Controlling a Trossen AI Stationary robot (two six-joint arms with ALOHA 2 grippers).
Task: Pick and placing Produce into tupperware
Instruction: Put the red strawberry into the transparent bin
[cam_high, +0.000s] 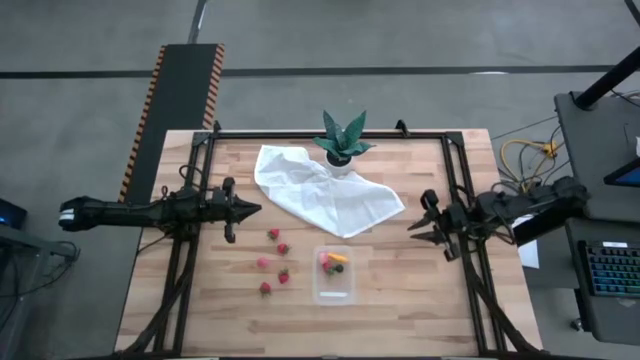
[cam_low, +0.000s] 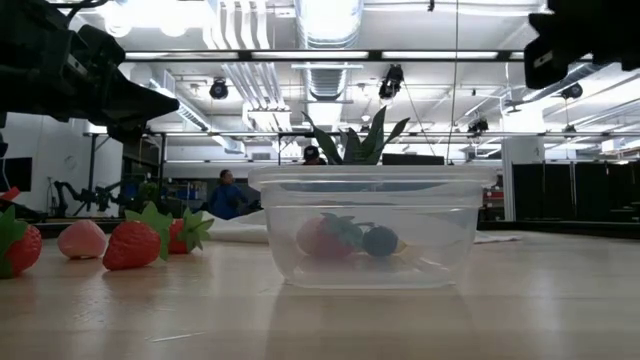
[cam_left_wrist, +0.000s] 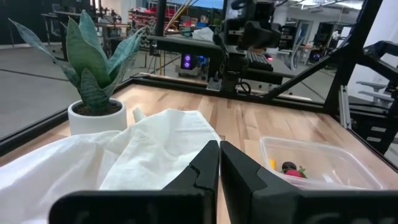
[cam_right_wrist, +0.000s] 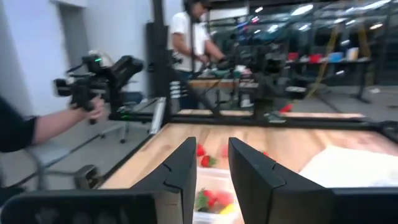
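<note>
On the table: a small clear tupperware (cam_high: 334, 277) sits near the front edge, just in front of a white cloth (cam_high: 325, 192).
Inside the box: a few pieces of produce are already in — a red strawberry piece (cam_low: 322, 235), a dark round one (cam_low: 379, 240) and an orange-yellow sliver (cam_high: 339, 258).
Still outside: five small pieces lie on the bare wood to the left of the box. One strawberry (cam_high: 273, 233) sits just beside another strawberry (cam_high: 283, 247). A pink piece (cam_high: 263, 262) lies a bit closer to the front. Two more red ones (cam_high: 283, 276) and (cam_high: 265, 288) lie nearest the front.
Left gripper (cam_high: 252, 209): it hangs above the table near the cloth's left side, and its fingers are pressed together with nothing between them.
Right gripper (cam_high: 416, 226): it hangs near the cloth's right corner, pointing toward the box. Its fingers stand a little apart, and nothing is held between them.
Green plant (cam_high: 343, 143): it stands in a white pot at the back of the cloth — it is not part of the job.
How far along: I think the job is less than half done. About three pieces are in and five are still out.
What is left: each loose piece needs to be picked up and dropped in the box, and no piece is in a gripper right now.
</note>
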